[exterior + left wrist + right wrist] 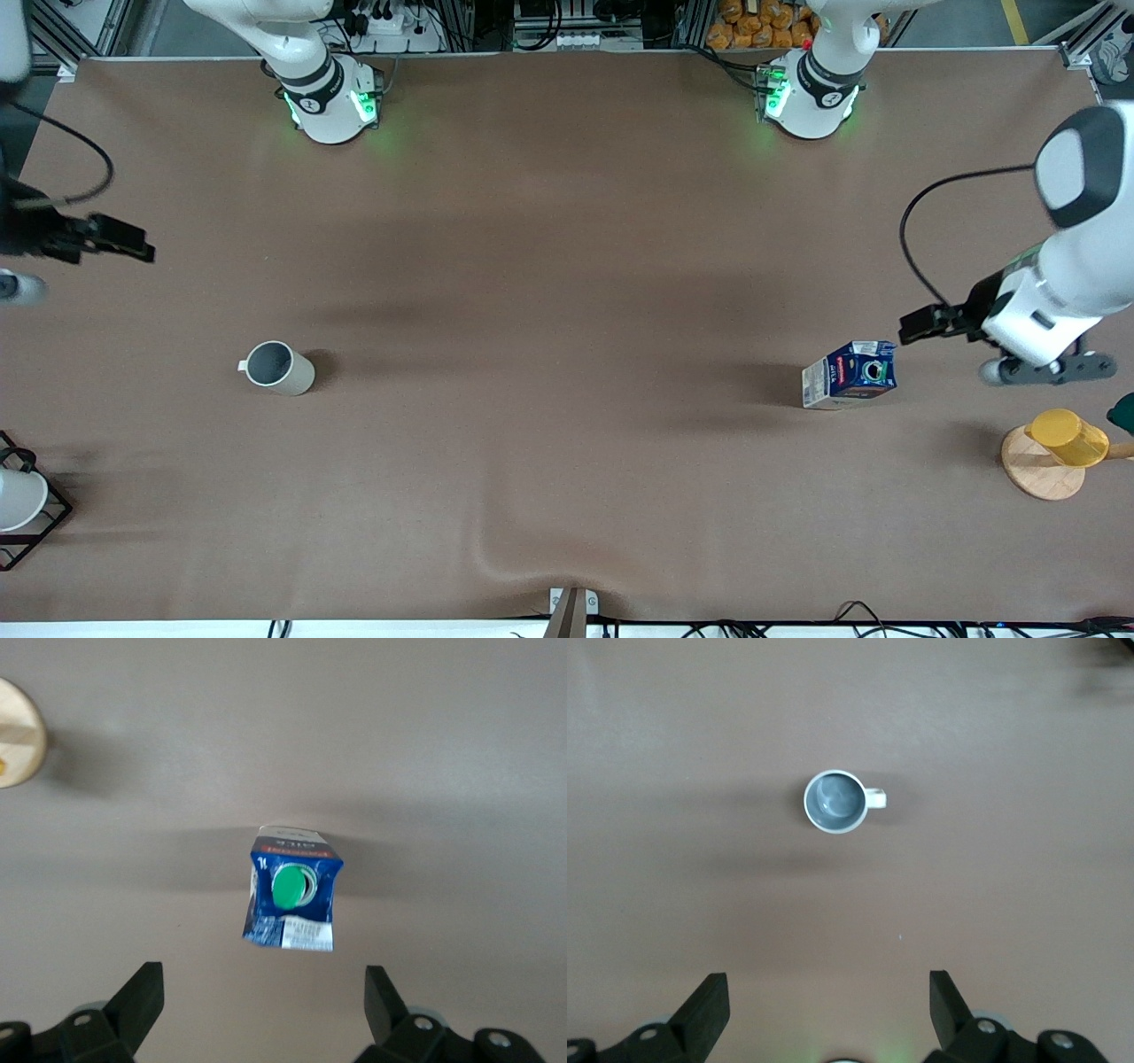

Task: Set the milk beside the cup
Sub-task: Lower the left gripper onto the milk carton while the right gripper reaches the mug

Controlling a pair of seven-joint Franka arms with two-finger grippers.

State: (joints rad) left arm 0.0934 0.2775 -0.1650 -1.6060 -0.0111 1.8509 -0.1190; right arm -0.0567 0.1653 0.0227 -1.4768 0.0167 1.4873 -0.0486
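The milk (pixel 849 374), a dark blue gable-top carton with white sides, stands on the table toward the left arm's end. In the left wrist view I see its top and green cap (pixel 294 899). My left gripper (pixel 921 324) is open and empty, up over the table beside the milk; its midpoint in its own view (pixel 263 1010) is short of the carton. The cup (pixel 278 367), a pale grey-white mug with a small handle, stands upright toward the right arm's end. My right gripper (pixel 124 239) is open and empty, high over the table; the cup (pixel 835 802) shows below it, ahead of the gripper's midpoint (pixel 829 1010).
A yellow cup on a round wooden stand (pixel 1045 465) is at the left arm's end, nearer the camera than the milk; the stand's edge shows in the left wrist view (pixel 19 744). A white cup in a black wire rack (pixel 44 523) is at the right arm's end.
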